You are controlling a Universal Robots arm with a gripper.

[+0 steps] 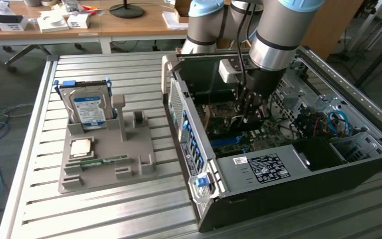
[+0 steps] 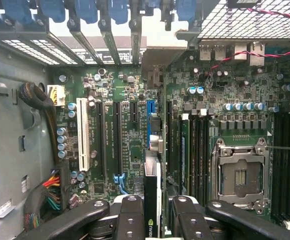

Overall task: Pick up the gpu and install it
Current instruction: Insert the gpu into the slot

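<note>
The claw (image 2: 157, 205), closed on the thin dark-green circuit-board gpu (image 2: 151, 225), holds it edge-on over the green motherboard (image 2: 125, 100) inside the open black computer case (image 1: 297, 164). Any tilt or misalignment while pressing down could jam the card or damage its contacts.

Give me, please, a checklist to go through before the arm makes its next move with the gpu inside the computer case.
1. Claw grips the gpu: ok, the card sits edge-on between the fingers.
2. Gpu lined up with the blue slot: ok, judging by the wrist view.
3. Gpu seated in the slot: cannot tell.
4. Cable bundle away from the card: ok, it lies well to one side.
5. Computer case open on its side: ok.
6. Hard drive upright in its holder: ok.
</note>
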